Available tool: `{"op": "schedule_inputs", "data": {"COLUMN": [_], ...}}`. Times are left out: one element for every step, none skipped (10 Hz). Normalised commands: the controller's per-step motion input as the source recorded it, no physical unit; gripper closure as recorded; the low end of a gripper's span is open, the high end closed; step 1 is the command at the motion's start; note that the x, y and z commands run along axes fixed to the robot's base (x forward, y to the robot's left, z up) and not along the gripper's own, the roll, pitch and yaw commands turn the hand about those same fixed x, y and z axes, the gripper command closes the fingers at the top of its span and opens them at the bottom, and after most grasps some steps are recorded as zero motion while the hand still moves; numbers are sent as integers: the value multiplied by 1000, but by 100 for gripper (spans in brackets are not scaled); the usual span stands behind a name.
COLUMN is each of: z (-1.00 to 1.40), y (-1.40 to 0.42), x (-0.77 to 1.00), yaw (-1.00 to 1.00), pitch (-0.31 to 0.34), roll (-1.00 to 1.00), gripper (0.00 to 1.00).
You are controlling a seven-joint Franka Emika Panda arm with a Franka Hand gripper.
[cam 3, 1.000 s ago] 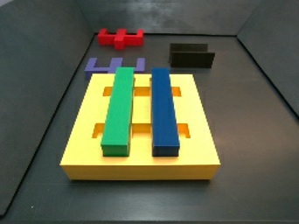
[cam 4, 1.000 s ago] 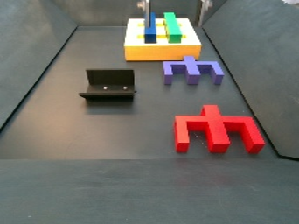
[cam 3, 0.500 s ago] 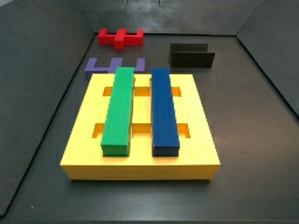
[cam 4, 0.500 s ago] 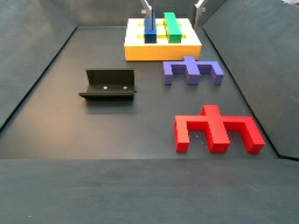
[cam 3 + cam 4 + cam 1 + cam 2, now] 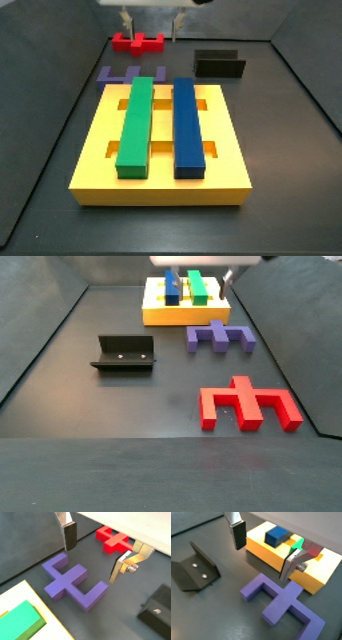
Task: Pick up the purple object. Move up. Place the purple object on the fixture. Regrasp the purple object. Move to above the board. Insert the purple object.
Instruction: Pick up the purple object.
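The purple object lies flat on the dark floor beside the board's end, in both side views [image 5: 131, 73] [image 5: 221, 336] and both wrist views [image 5: 72, 582] [image 5: 281, 602]. My gripper [image 5: 148, 22] [image 5: 199, 278] hangs well above it, open and empty; in both wrist views [image 5: 93, 554] [image 5: 264, 552] nothing is held between the silver fingers [image 5: 69, 534] [image 5: 238, 534]. The black fixture [image 5: 219, 64] [image 5: 124, 353] [image 5: 194, 569] stands apart on the floor. The yellow board [image 5: 94, 150] [image 5: 187, 314] [image 5: 271, 557] bears a green bar [image 5: 135, 125] and a blue bar [image 5: 187, 125].
A red block [image 5: 138, 42] [image 5: 250, 404] [image 5: 113, 539] of like shape lies on the floor beyond the purple object. Grey walls close in the floor on the sides and the far end.
My gripper has come down into the side views above the purple object. The pieces have not moved.
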Motion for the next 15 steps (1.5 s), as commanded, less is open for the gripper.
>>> {"op": "schedule_inputs", "data": {"z": [-620,-554,-549,-509,-449,-469,-457,-366,-203,-163,-209,-240,-243,-191,-140], "y": [-360,-429,-509,-377,-257,-217,-174,-54,0,0,0,0,0,0,14], "x": [-280,-271,-271,-254,-271,-243,-217,-217,-143,-43,-31,-40,-91,-129,-111], "yaw": [0,0,0,0,0,0,0,0,-69,-46,-23,-29,-37,-31,-17], "pitch": [-171,-173,-196,-194,-203,-191,-173,-147,-57,-24,-26,-19,-33,-47,-51], "roll": [0,36,157,146,159,150,146,113,129,94,96,117,123,83,20], "gripper": [0,0,0,0,0,0,0,0,0,0,0,0,0,0,0]}}
